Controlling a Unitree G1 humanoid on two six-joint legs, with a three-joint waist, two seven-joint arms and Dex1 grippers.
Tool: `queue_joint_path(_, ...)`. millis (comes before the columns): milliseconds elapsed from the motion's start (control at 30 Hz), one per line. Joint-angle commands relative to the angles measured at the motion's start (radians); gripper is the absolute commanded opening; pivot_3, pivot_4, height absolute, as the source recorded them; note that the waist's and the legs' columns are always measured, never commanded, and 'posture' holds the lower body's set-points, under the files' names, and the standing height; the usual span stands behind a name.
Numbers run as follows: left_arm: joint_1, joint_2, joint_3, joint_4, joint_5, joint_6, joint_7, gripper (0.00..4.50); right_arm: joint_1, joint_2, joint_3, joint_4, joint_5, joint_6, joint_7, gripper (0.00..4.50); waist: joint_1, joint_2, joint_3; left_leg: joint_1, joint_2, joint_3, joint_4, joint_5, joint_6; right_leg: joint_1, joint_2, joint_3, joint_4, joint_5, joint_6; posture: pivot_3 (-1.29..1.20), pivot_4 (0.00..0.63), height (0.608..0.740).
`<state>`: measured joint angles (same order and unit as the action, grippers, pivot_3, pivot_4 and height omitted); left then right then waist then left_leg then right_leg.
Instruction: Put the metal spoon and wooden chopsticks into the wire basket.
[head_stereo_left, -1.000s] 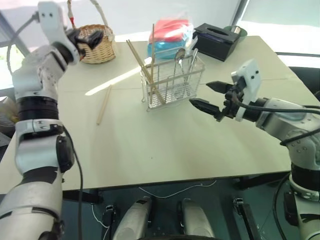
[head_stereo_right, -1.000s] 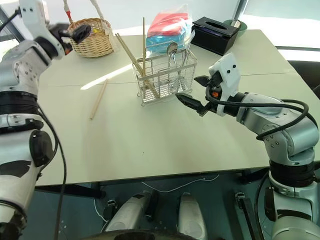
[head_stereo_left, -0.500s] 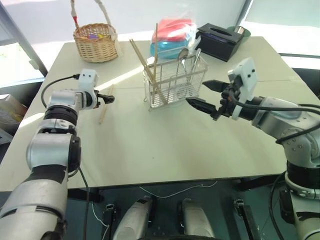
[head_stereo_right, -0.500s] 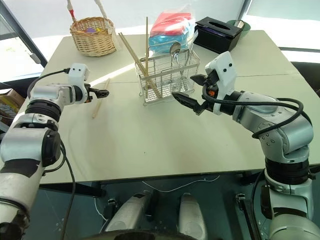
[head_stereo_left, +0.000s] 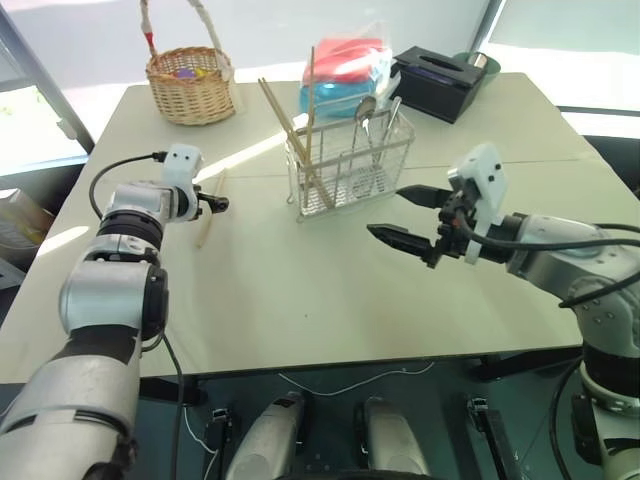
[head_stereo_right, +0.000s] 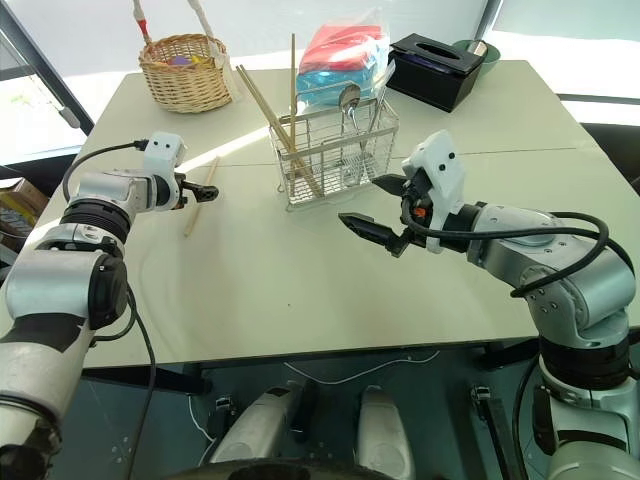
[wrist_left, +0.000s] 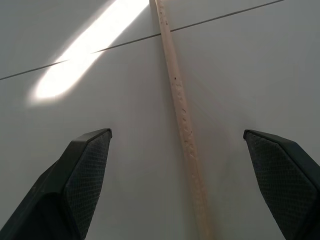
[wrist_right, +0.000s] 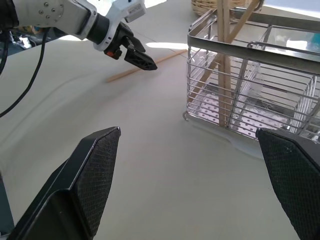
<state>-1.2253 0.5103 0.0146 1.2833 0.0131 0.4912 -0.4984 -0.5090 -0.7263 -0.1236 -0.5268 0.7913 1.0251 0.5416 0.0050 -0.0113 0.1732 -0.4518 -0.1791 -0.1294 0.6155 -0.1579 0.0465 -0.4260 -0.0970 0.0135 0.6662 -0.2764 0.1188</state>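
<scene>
Item: left gripper (head_stereo_left: 218, 203). Has come down from beside the wicker basket (head_stereo_left: 188, 85) at the far left corner to just above the worktop (head_stereo_left: 300, 300). Fingers spread wide, nothing between them; in the left wrist view one loose chopstick (wrist_left: 181, 125) lies on the worktop between the two pads. Judgement: lined up to pick this stick; no contact visible yet.

Item: right gripper (head_stereo_right: 372, 205). Fingers wide apart, empty, hovering in front of the wire basket (head_stereo_left: 350, 165); drawn slightly back from it compared with a second ago.

Item: wire basket. Stands mid-worktop. Holds the metal spoon (head_stereo_left: 362, 108), bowl up, and several wooden chopsticks (head_stereo_left: 295, 135) leaning out over its left rim.

Status, judged: spoon done; one stick left to load.

Obscured: the loose chopstick's near end is cut off in the wrist view; whether the left fingertips touch the worktop cannot be told. Exact count of sticks in the basket is hard to make out. Tissue box (head_stereo_left: 435, 80) and bagged bundle (head_stereo_left: 340, 65) behind the basket, partly hidden.
</scene>
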Motion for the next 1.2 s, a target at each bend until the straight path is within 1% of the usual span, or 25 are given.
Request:
queue_joint_path(33, -0.041, 0.006, 0.015, -0.011, 0.005, -0.003, 0.005, 4.46, -0.002, -0.013, -0.024, -0.037, 0.016, -0.006, 0.005, 4.5, 0.0, 0.0, 0.0, 0.0, 0.0, 0.0, 0.0, 0.0, 0.0, 0.0, 0.0, 0.0, 0.0, 0.0, 0.0, 0.0, 0.15, 0.725)
queue_joint_path(67, -0.041, 0.006, 0.02, -0.011, 0.001, -0.001, 0.006, 4.46, -0.003, -0.013, -0.022, -0.036, 0.014, -0.007, 0.005, 4.5, 0.0, 0.0, 0.0, 0.0, 0.0, 0.0, 0.0, 0.0, 0.0, 0.0, 0.0, 0.0, 0.0, 0.0, 0.0, 0.0, 0.15, 0.725)
queue_joint_path(133, -0.041, 0.004, 0.026, -0.011, -0.004, 0.002, 0.007, 3.92, -0.008, -0.012, -0.021, -0.03, 0.01, -0.01, 0.006, 4.5, 0.0, 0.0, 0.0, 0.0, 0.0, 0.0, 0.0, 0.0, 0.0, 0.0, 0.0, 0.0, 0.0, 0.0, 0.0, 0.0, 0.15, 0.725)
queue_joint_path(167, -0.041, 0.004, 0.029, -0.011, -0.005, 0.005, 0.009, 3.56, -0.01, -0.011, -0.02, -0.027, 0.008, -0.012, 0.007, 4.5, 0.0, 0.0, 0.0, 0.0, 0.0, 0.0, 0.0, 0.0, 0.0, 0.0, 0.0, 0.0, 0.0, 0.0, 0.0, 0.0, 0.15, 0.725)
queue_joint_path(267, -0.043, 0.004, 0.037, -0.011, -0.011, 0.016, 0.011, 2.06, -0.015, -0.009, -0.02, -0.021, 0.004, -0.015, 0.006, 4.5, 0.0, 0.0, 0.0, 0.0, 0.0, 0.0, 0.0, 0.0, 0.0, 0.0, 0.0, 0.0, 0.0, 0.0, 0.0, 0.0, 0.15, 0.725)
queue_joint_path(333, -0.044, 0.004, 0.041, -0.011, -0.011, 0.021, 0.014, 0.98, -0.016, -0.008, -0.018, -0.019, 0.002, -0.016, 0.006, 4.5, 0.0, 0.0, 0.0, 0.0, 0.0, 0.0, 0.0, 0.0, 0.0, 0.0, 0.0, 0.0, 0.0, 0.0, 0.0, 0.0, 0.15, 0.725)
queue_joint_path(400, -0.045, 0.006, 0.042, -0.013, -0.009, 0.025, 0.014, 0.02, -0.019, -0.007, -0.016, -0.016, 0.0, -0.018, 0.007, 4.5, 0.0, 0.0, 0.0, 0.0, 0.0, 0.0, 0.0, 0.0, 0.0, 0.0, 0.0, 0.0, 0.0, 0.0, 0.0, 0.0, 0.15, 0.725)
queue_joint_path(567, -0.054, 0.015, 0.06, -0.024, -0.018, 0.039, 0.007, 0.02, -0.029, -0.005, -0.01, -0.006, -0.006, -0.021, 0.008, 4.5, 0.0, 0.0, 0.0, 0.0, 0.0, 0.0, 0.0, 0.0, 0.0, 0.0, 0.0, 0.0, 0.0, 0.0, 0.0, 0.0, 0.15, 0.725)
queue_joint_path(733, -0.072, 0.027, 0.125, -0.068, -0.073, 0.003, 0.017, 0.02, -0.035, -0.001, -0.005, -0.001, -0.013, -0.028, 0.009, 4.5, 0.0, 0.0, 0.0, 0.0, 0.0, 0.0, 0.0, 0.0, 0.0, 0.0, 0.0, 0.0, 0.0, 0.0, 0.0, 0.0, 0.15, 0.725)
queue_joint_path(867, -0.085, 0.035, 0.162, -0.114, -0.103, 0.017, 0.016, 0.02, -0.04, 0.002, -0.002, 0.005, -0.018, -0.031, 0.011, 4.5, -0.001, 0.0, 0.0, 0.0, 0.0, 0.0, 0.0, 0.0, 0.0, 0.0, 0.0, 0.0, 0.0, 0.0, 0.0, 0.0, 0.15, 0.725)
queue_joint_path(1000, -0.09, 0.035, 0.166, -0.168, -0.107, -0.003, 0.031, 0.02, -0.048, 0.006, 0.002, 0.013, -0.026, -0.036, 0.013, 4.5, -0.001, 0.0, 0.0, 0.0, 0.0, 0.0, 0.0, 0.0, 0.0, 0.0, 0.0, 0.0, 0.0, 0.0, 0.0, 0.0, 0.15, 0.725)
queue_joint_path(1067, -0.106, 0.032, 0.18, -0.187, -0.121, 0.016, 0.027, 0.02, -0.054, 0.009, 0.005, 0.022, -0.032, -0.04, 0.013, 4.5, -0.001, 0.0, 0.0, 0.0, 0.0, 0.0, 0.0, 0.0, 0.0, 0.0, 0.0, 0.0, 0.0, 0.0, 0.0, 0.0, 0.15, 0.725)
queue_joint_path(1167, -0.106, 0.031, 0.139, -0.181, -0.085, 0.038, 0.029, 0.02, -0.059, 0.012, 0.009, 0.028, -0.036, -0.044, 0.014, 4.5, 0.0, 0.0, 0.0, 0.0, 0.0, 0.0, 0.0, 0.0, 0.0, 0.0, 0.0, 0.0, 0.0, 0.0, 0.0, 0.0, 0.15, 0.725)
queue_joint_path(1200, -0.098, 0.031, 0.121, -0.17, -0.068, 0.03, 0.028, 0.26, -0.061, 0.014, 0.01, 0.03, -0.037, -0.045, 0.015, 4.5, 0.0, 0.0, 0.0, 0.0, 0.0, 0.0, 0.0, 0.0, 0.0, 0.0, 0.0, 0.0, 0.0, 0.0, 0.0, 0.0, 0.15, 0.725)
